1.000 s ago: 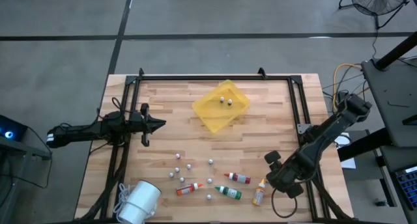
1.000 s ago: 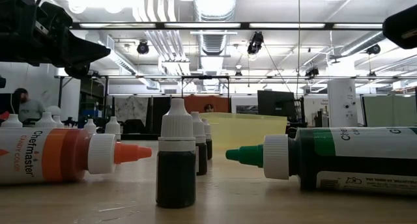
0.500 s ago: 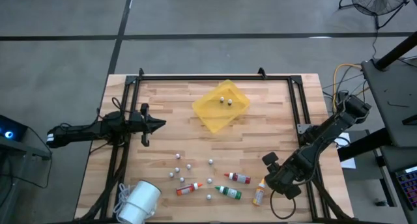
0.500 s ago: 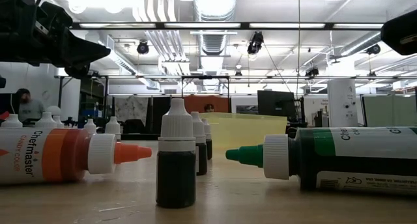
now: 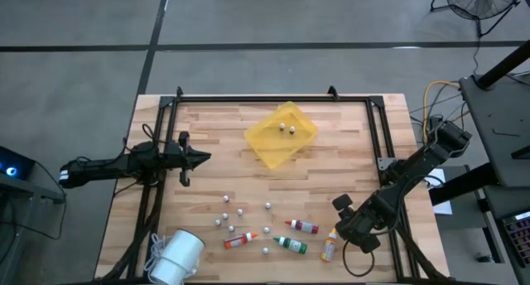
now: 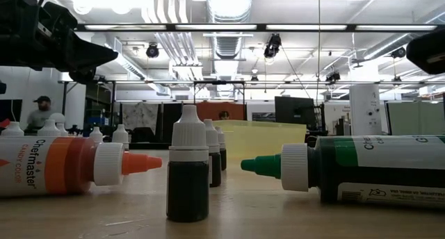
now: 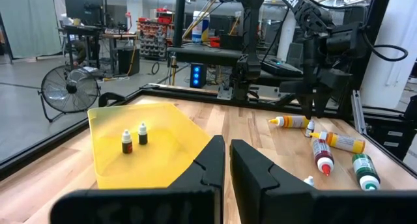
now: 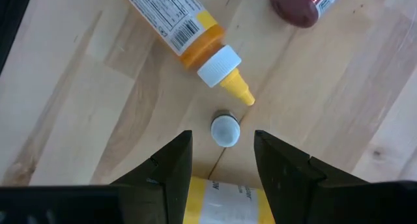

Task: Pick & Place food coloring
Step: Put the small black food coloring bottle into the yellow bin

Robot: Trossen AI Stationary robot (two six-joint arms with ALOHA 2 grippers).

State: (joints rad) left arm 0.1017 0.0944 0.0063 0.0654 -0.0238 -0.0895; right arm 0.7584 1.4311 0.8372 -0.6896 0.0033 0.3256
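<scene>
Food coloring bottles (image 5: pixel 294 235) lie scattered near the wooden table's (image 5: pixel 348 165) front edge. Right pincer (image 8: pixel 221 160), open and empty, hovers over a small white-capped bottle (image 8: pixel 225 129). Farther back sits a yellow tray (image 5: pixel 280 134); left pincer (image 7: pixel 226 160) waits, nearly closed, empty.

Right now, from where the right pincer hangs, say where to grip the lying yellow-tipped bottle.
Grip the bottle by its labelled body from above, the right pincer turned across its width. It lies flat, so both round sides are free; the tapered tip would likely slip, and a white-capped vial stands close beside it.
</scene>
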